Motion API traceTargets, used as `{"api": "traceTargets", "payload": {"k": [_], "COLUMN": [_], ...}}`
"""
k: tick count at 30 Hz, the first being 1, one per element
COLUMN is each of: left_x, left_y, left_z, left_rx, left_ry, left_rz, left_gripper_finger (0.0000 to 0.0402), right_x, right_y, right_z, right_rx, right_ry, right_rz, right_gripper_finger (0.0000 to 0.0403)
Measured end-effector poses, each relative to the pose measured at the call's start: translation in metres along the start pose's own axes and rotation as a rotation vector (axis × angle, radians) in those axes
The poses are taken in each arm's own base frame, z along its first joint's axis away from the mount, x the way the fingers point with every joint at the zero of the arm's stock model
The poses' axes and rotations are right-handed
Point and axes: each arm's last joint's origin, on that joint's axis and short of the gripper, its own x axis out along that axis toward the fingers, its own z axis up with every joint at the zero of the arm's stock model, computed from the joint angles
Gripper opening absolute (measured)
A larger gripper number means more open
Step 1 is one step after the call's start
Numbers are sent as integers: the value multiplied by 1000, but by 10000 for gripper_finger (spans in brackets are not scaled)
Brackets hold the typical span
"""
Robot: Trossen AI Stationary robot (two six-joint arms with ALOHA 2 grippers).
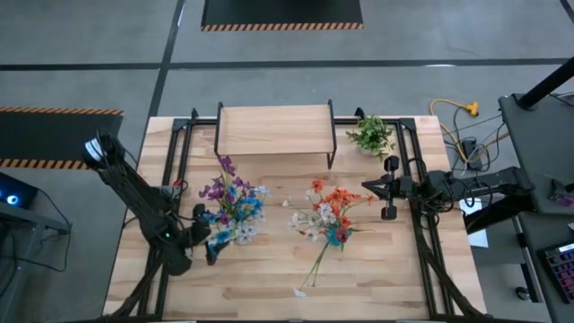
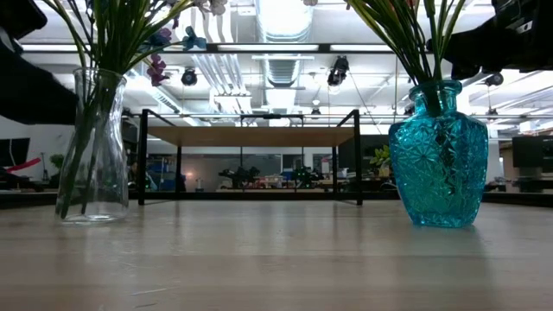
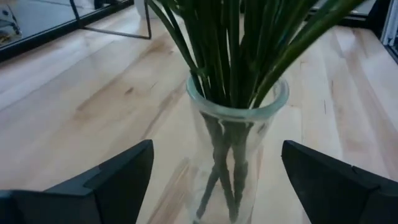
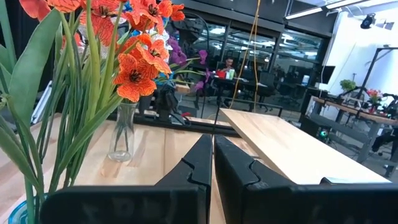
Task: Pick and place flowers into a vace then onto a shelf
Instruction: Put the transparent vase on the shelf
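Flowers [image 3: 236,56] in clear vase [image 3: 233,155], between open left end effector [image 3: 214,180] fingers

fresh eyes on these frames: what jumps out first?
Two bouquets already standing in vases on the table: blue, white and purple flowers in a clear glass vase on the left, orange-red flowers in a teal cut-glass vase on the right. The open left gripper faces the clear vase, fingers either side. Behind both, the shelf is bare.
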Motion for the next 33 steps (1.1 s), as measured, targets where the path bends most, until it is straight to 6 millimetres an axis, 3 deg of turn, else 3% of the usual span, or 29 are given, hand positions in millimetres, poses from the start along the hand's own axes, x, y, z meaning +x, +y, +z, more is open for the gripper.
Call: {"api": "traceTargets", "payload": {"k": [10, 23, 33], "left_x": [13, 25, 31], "left_y": [-5, -9, -6], "left_z": [-16, -16, -14], "left_rx": [39, 28, 31], "left_ry": [-51, -76, -81], "left_rz": [73, 103, 139], "left_gripper_finger": [338, 336, 286], "right_x": [0, 0, 0], "right_y": [0, 0, 0], "right_z": [0, 0, 0], "right_rx": [0, 0, 0], "right_ry": [-1, -1, -1], "right_rz": [0, 0, 0], "right_gripper_finger": [8, 9, 8]}}
